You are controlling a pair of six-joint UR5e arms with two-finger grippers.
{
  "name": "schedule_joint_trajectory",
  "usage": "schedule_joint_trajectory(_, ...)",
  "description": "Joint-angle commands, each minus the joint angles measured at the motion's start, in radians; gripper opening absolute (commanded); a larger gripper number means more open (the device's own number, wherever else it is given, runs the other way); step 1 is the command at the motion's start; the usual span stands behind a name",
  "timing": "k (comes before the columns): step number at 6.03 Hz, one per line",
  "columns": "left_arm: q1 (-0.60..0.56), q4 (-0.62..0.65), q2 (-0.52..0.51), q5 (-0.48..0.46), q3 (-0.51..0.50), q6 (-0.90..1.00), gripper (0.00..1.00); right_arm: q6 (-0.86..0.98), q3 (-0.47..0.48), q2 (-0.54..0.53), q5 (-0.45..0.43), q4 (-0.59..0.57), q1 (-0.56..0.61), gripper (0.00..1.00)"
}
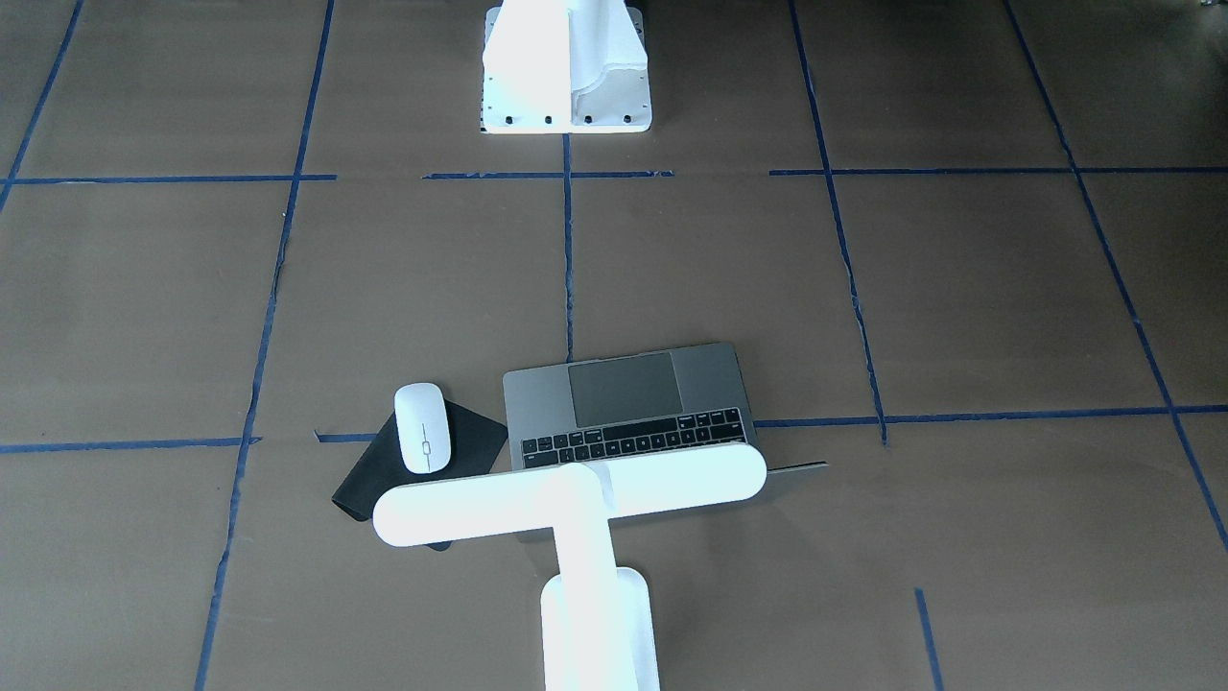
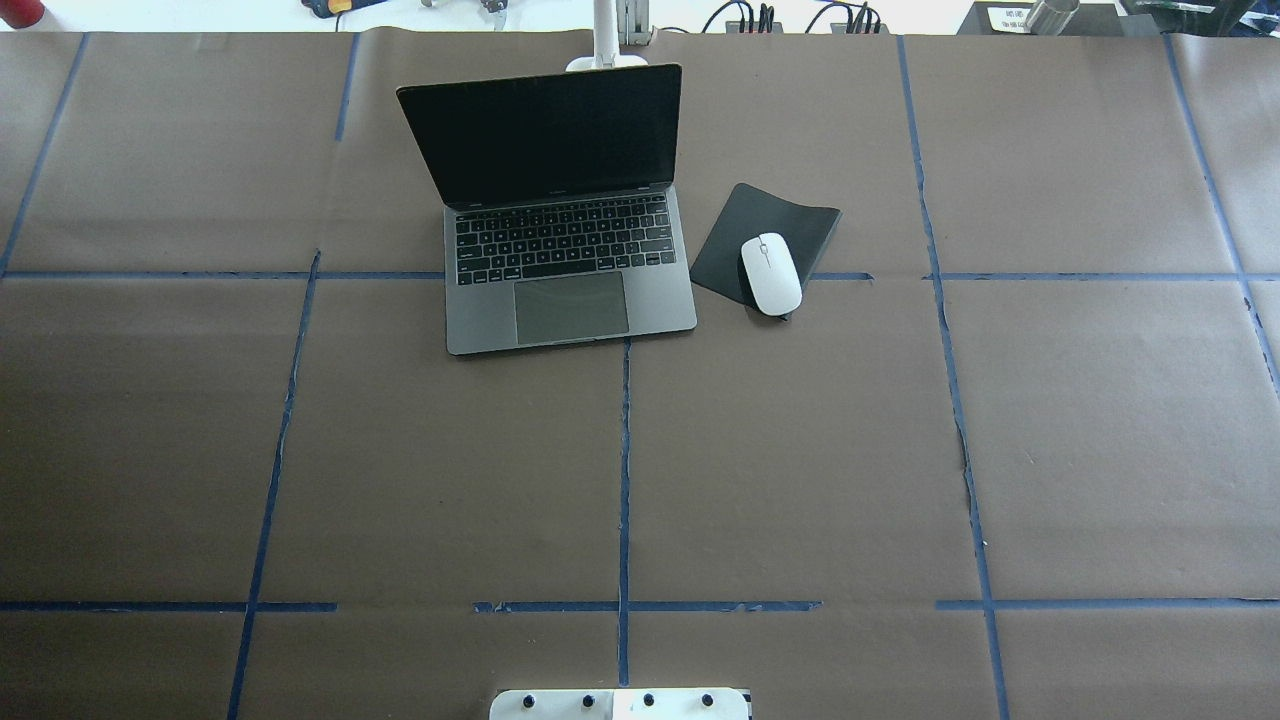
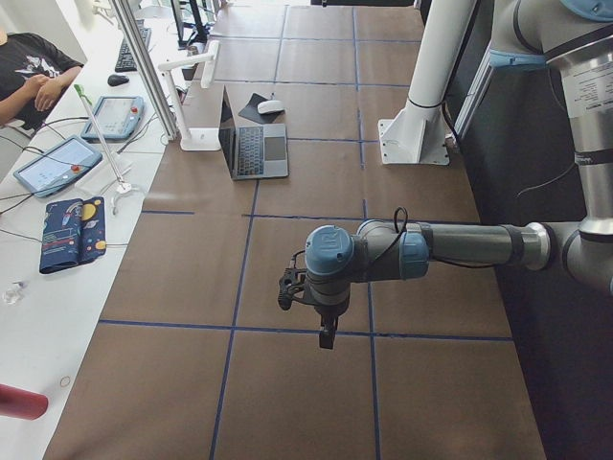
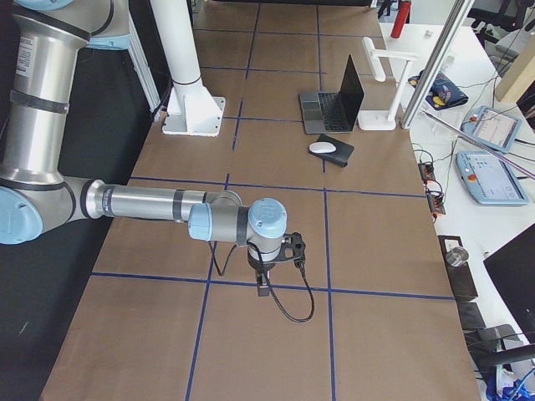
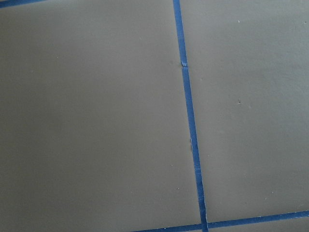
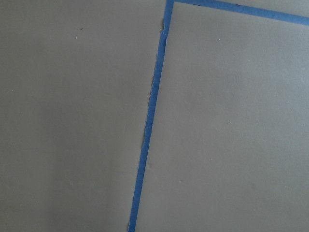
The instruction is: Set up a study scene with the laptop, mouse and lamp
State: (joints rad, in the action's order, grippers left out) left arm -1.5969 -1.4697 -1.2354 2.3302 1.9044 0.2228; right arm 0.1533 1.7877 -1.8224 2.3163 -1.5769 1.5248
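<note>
The grey laptop (image 2: 570,250) stands open at the far middle of the table, its dark screen facing the robot; it also shows in the front view (image 1: 624,403). The white mouse (image 2: 771,273) lies on a black mat (image 2: 790,220) just right of the laptop. The white T-shaped lamp (image 1: 576,494) stands behind the laptop, its bar head over the screen's top edge. My left gripper (image 3: 328,337) hangs above bare table far from these things, seen only in the left side view. My right gripper (image 4: 262,291) does likewise in the right side view. I cannot tell whether either is open or shut.
The white robot pedestal (image 1: 566,86) stands at the table's near edge. Blue tape lines (image 5: 190,125) cross the brown paper. A side bench with tablets (image 3: 57,163) and a seated person (image 3: 29,77) lies beyond the far edge.
</note>
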Motion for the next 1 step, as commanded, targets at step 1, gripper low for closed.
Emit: schedule_joint_trajectory(1, 0.0, 0.0, 0.011, 0.0, 0.002, 0.001, 1.0, -0.001, 0.001, 0.0, 0.0, 0.0, 0.0, 1.0)
